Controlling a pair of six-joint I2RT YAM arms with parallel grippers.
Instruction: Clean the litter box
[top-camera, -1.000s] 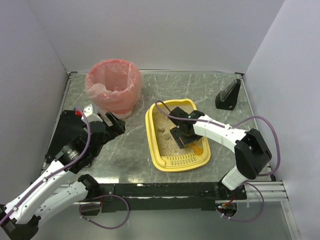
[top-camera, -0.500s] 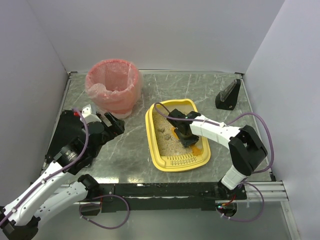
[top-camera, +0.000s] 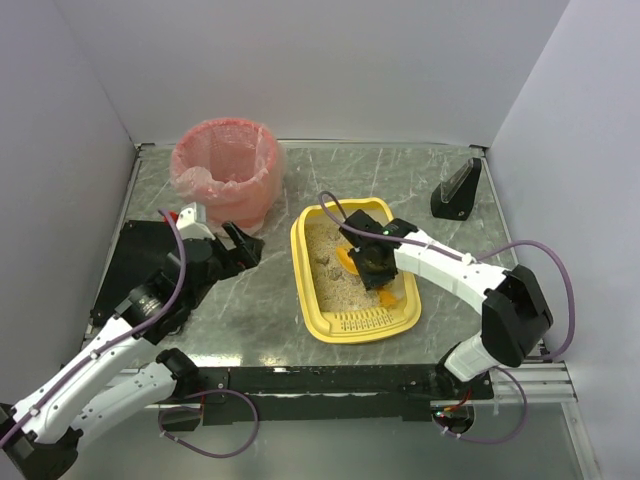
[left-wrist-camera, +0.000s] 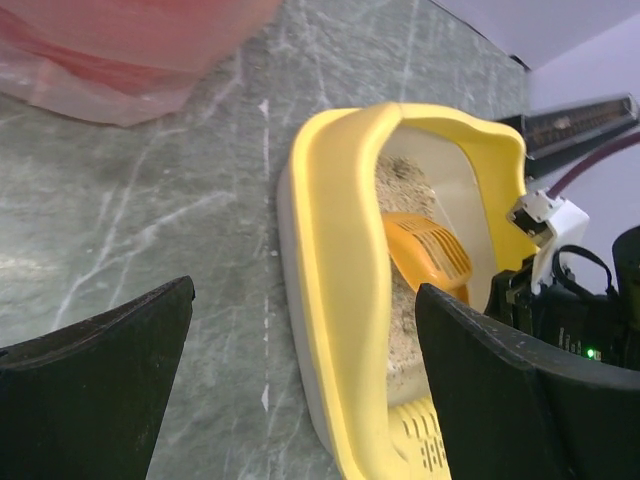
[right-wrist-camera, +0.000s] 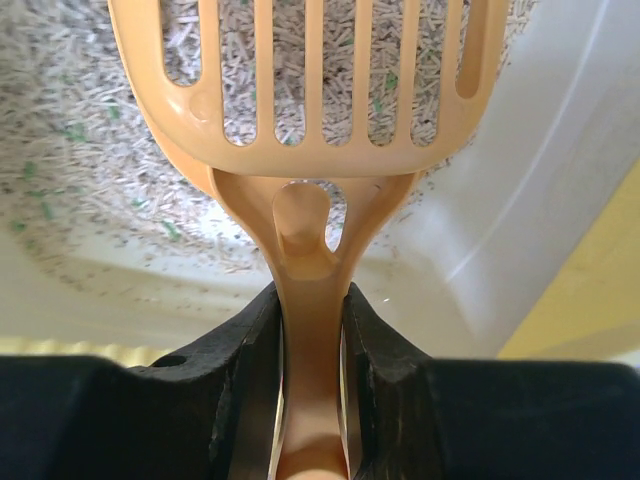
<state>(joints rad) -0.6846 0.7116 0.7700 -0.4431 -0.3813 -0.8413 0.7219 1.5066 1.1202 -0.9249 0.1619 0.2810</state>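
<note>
Over the litter box (top-camera: 352, 325), right fingers (right-wrist-camera: 250, 380) clamp the scoop (right-wrist-camera: 310, 155); left fingers (left-wrist-camera: 100, 390) gape nearby.

I note smooth glossy yellow plastic on the litter box (top-camera: 298, 262), coarse matt beige litter granules (top-camera: 325, 278), smooth orange plastic scoop (right-wrist-camera: 310, 165).

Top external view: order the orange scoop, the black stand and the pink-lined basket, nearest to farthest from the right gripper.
1. Orange scoop: gripped by the right gripper.
2. Black stand: far right.
3. Pink-lined basket: far left.
</note>
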